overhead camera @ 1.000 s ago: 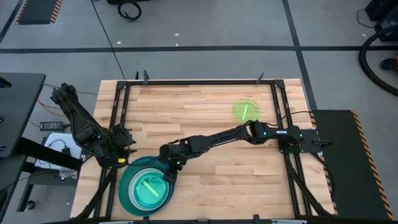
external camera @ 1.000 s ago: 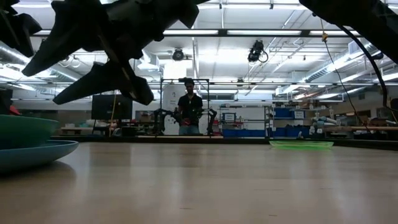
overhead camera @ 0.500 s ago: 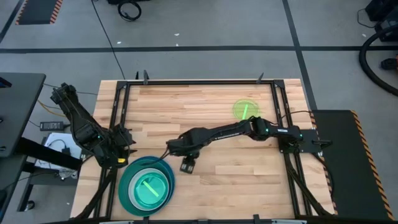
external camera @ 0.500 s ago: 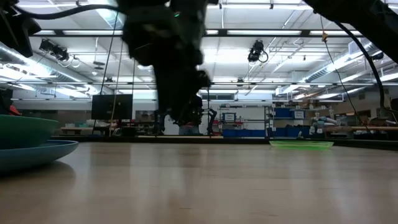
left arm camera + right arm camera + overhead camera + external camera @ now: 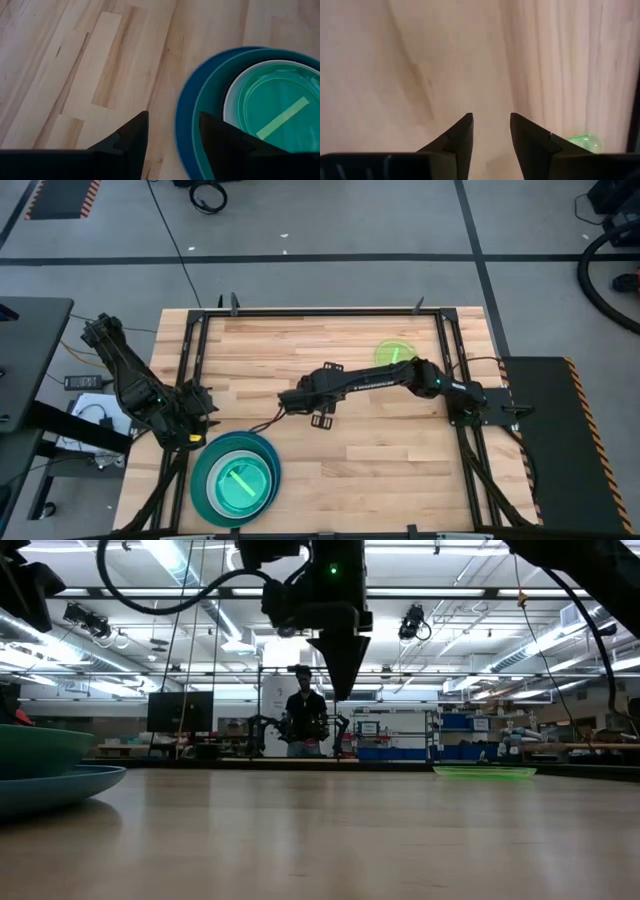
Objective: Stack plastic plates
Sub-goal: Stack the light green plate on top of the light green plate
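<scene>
Right gripper (image 5: 322,418), fingers apart and empty, hangs between nested round stack (image 5: 236,477) and translucent lime plate (image 5: 394,357).

the stack of plates (image 5: 235,478) sits on the table (image 5: 380,460) at its near left corner, with the small plates on top, inside the bigger ones. the left gripper (image 5: 197,408) waits just behind the stack, near the table's left edge. one plate (image 5: 394,357) lies alone, far from the stack, toward the table's far right. the right gripper (image 5: 322,418) hangs above the middle of the table, between the stack and the lone plate.
</scene>
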Controlling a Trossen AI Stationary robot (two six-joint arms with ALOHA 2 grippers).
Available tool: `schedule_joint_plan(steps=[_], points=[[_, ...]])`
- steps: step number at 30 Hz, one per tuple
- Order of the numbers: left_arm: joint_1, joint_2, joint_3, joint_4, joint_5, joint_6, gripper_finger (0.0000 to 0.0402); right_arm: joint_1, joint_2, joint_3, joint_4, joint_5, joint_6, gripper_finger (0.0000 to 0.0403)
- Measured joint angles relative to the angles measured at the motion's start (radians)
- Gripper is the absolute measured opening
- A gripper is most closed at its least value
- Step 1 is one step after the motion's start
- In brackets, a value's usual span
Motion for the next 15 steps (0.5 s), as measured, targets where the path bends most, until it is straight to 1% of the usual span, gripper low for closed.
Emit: schedule_joint_plan(steps=[7,10,13,15], points=[[0.0,0.0,0.0,0.0,0.001,-0.002,0.0181,-0.037,-0.009,-0.001,-0.001,0.066,-0.057,0.0122],[0.0,0.0,0.0,0.0,0.001,-0.002,0.0181,-0.059,-0.021,-0.005,0.001,0.119,-0.091,0.0118],[0.0,0.0,0.0,0.0,0.001,-0.002,0.0181,-0.095,-0.064,-0.06,0.001,0.168,-0.105,0.0115],[0.0,0.0,0.0,0.0,0.001,-0.002,0.0181,-0.128,-0.116,-0.14,0.002,0.188,-0.093,0.0113]])
